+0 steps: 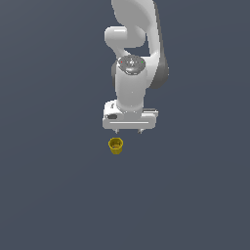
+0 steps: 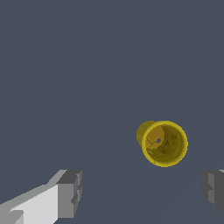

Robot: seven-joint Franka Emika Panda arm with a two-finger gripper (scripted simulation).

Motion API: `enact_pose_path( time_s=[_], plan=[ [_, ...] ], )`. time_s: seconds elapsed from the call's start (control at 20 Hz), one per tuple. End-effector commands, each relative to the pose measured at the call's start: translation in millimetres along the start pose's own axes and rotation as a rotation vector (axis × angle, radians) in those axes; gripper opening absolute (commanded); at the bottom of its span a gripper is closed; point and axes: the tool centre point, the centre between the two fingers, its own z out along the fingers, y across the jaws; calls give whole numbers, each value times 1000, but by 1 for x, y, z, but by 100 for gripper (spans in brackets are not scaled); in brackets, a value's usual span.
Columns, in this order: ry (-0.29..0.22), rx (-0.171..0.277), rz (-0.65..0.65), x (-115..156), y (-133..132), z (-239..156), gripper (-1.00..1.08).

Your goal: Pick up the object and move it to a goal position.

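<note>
A small yellow-gold cup (image 1: 115,145) with a rim stands upright on the dark grey floor, its mouth facing up. My gripper (image 1: 129,132) hangs above it, a little toward the exterior view's right, with its two short fingertips spread apart and nothing between them. In the wrist view the cup (image 2: 162,142) shows from above, open and hollow, ahead of the gap between the fingers (image 2: 70,192), nearer the other finger (image 2: 213,189). The gripper does not touch the cup.
The white arm (image 1: 132,58) rises behind the gripper toward the top of the exterior view. The floor (image 1: 58,185) is plain dark grey with no other objects in view.
</note>
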Motion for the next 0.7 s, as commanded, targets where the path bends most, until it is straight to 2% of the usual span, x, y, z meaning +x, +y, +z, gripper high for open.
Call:
enact_pose_path(
  time_s=[0.0,0.4,0.65],
  plan=[
    [0,0,0,0,0,0,100],
    [11,-31,6,5,22,-13,100],
    [11,-31,4,5,22,-13,100]
  ],
)
